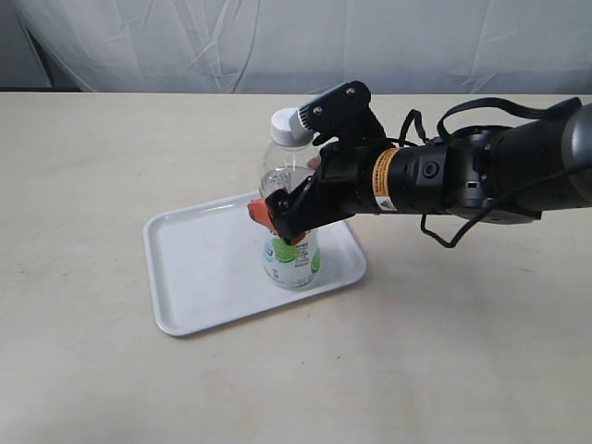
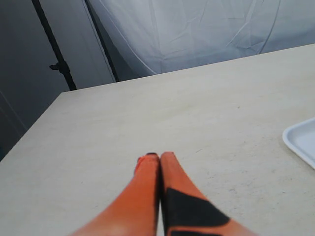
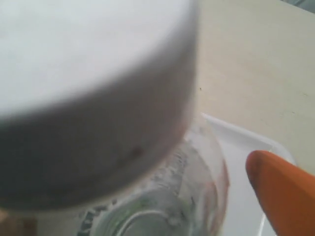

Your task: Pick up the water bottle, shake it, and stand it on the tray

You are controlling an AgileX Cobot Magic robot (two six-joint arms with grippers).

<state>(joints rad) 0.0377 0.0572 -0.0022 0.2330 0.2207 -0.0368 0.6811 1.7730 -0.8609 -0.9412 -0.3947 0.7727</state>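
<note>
The water bottle (image 1: 292,180), clear with a white cap (image 1: 288,126) and a green-and-white label, stands upright on the white tray (image 1: 199,268), near its right end. My right gripper (image 1: 289,215) reaches in from the right and brackets the bottle's middle. In the right wrist view the cap (image 3: 88,88) fills most of the frame. One of its orange fingers (image 3: 283,191) stands apart from the bottle (image 3: 167,201), with tray (image 3: 246,147) showing between them, so the gripper is open. The other finger is hidden. My left gripper (image 2: 160,156) is shut and holds nothing.
The left gripper hovers over bare beige table (image 2: 147,113), with one tray corner (image 2: 302,140) at that view's edge. A white cloth backdrop (image 1: 296,42) hangs behind the table. The right arm's cables (image 1: 444,231) loop above the table to the right of the tray.
</note>
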